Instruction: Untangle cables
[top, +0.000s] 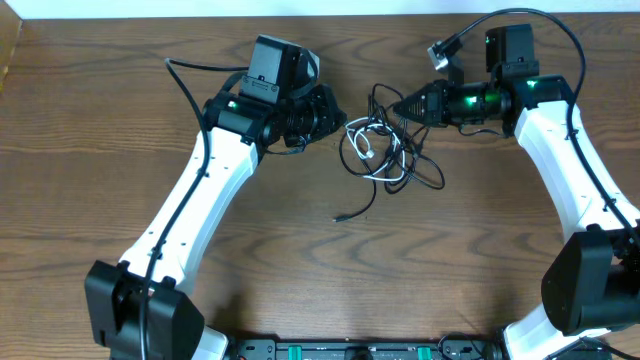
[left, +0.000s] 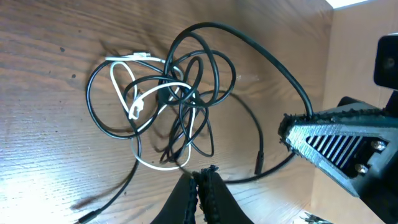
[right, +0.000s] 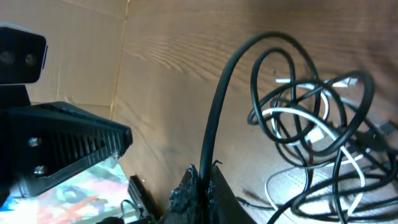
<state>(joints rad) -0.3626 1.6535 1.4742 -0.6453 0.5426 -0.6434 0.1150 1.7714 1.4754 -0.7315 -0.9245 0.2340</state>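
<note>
Left white-and-black robot arm (top: 200, 190) is reaching inward from the near-left base, left gripper (left: 200, 171) pressing fully closed. Right white-and-black robot arm (top: 570, 160) is pointing leftward, right gripper (right: 200, 173) pinching a thin black cable (right: 217, 112).

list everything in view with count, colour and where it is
black cables: several, black, knotted clump in the air between the grippers
white cable: one, white, woven through the clump
table: one, brown wood, under everything
arms: two, white and black, one on each side
left gripper: one, black, shut, at the clump's edge
right gripper: one, black, shut on one of the black cables
</note>
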